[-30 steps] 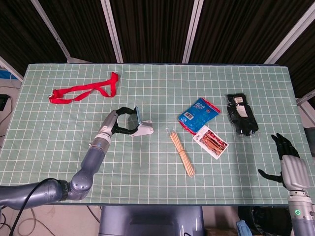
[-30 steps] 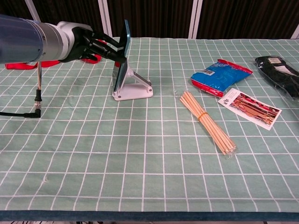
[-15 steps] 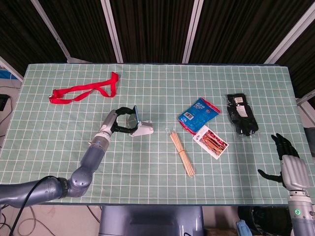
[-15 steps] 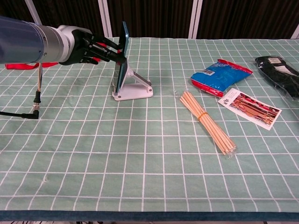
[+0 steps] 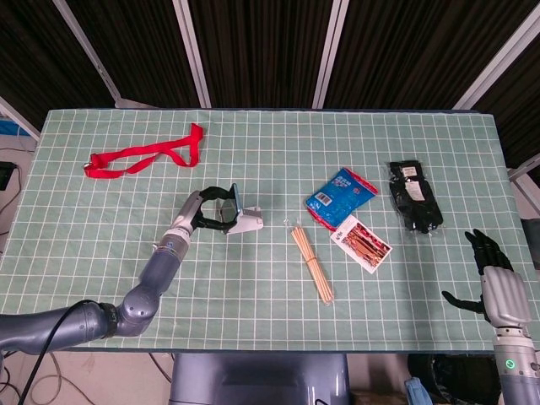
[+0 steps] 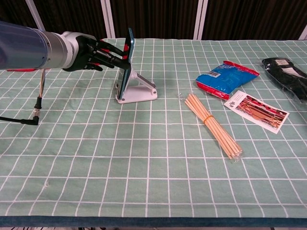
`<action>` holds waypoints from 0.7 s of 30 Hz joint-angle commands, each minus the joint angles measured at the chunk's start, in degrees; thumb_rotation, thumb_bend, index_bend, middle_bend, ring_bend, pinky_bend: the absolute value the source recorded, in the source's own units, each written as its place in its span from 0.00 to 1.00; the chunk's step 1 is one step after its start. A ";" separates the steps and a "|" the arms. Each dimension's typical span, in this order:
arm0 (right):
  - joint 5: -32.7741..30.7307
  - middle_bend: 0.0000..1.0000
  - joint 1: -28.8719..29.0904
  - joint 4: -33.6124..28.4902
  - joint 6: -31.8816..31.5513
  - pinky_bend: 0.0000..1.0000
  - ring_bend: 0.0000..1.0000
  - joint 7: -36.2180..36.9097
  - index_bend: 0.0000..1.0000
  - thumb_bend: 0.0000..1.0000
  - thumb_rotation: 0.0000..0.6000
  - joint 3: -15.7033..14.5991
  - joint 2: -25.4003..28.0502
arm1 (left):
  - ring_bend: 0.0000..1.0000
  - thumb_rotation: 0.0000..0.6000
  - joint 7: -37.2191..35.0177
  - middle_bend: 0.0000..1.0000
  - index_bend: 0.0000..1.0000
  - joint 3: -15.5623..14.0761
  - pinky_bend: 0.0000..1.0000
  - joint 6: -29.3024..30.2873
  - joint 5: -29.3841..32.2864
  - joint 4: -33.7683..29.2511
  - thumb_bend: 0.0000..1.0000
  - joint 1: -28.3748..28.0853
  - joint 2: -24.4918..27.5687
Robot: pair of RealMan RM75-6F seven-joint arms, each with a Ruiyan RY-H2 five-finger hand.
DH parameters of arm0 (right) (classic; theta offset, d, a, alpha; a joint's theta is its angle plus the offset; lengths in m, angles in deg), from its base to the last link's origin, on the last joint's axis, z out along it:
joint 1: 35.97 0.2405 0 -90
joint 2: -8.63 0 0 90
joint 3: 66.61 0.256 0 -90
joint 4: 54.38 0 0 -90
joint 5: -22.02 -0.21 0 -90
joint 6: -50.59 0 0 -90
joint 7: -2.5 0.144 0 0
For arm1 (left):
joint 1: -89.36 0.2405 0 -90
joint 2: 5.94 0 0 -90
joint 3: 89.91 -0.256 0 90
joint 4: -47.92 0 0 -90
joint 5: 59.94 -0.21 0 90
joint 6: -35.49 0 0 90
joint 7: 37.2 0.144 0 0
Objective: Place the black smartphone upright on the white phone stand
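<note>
The black smartphone (image 6: 127,62) stands on edge in the white phone stand (image 6: 141,91), leaning back against its slope. My left hand (image 6: 88,50) reaches in from the left, and its fingertips (image 6: 119,55) still hold the phone's upper part. In the head view the same left hand (image 5: 205,213) is just left of the smartphone (image 5: 234,201) and the stand (image 5: 249,223). My right hand (image 5: 485,274) hovers off the table's front right corner, fingers apart and holding nothing.
A red ribbon (image 5: 143,156) lies at the back left. Right of the stand are a bundle of wooden sticks (image 6: 213,125), a blue packet (image 6: 225,76), a printed card packet (image 6: 256,110) and black gloves (image 6: 288,72). A cable (image 6: 38,96) hangs under my left arm.
The phone has sunk lower and settled into the stand. My left hand moved slightly right with it, its fingers bent as before. The right hand has not moved.
</note>
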 commanded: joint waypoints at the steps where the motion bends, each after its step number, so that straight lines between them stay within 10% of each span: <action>1: 0.01 0.00 0.00 -0.01 -0.01 0.15 0.00 -0.01 0.00 0.12 1.00 0.00 0.00 | 0.13 1.00 -0.27 0.60 0.56 -0.22 0.00 -0.15 -0.06 0.21 0.49 -0.10 0.02; 21: -0.07 0.00 -0.01 -0.06 -0.01 0.15 0.00 -0.02 0.00 0.12 1.00 0.02 -0.01 | 0.06 1.00 -1.27 0.26 0.27 -2.13 0.00 -0.57 -1.05 0.24 0.37 -0.62 0.49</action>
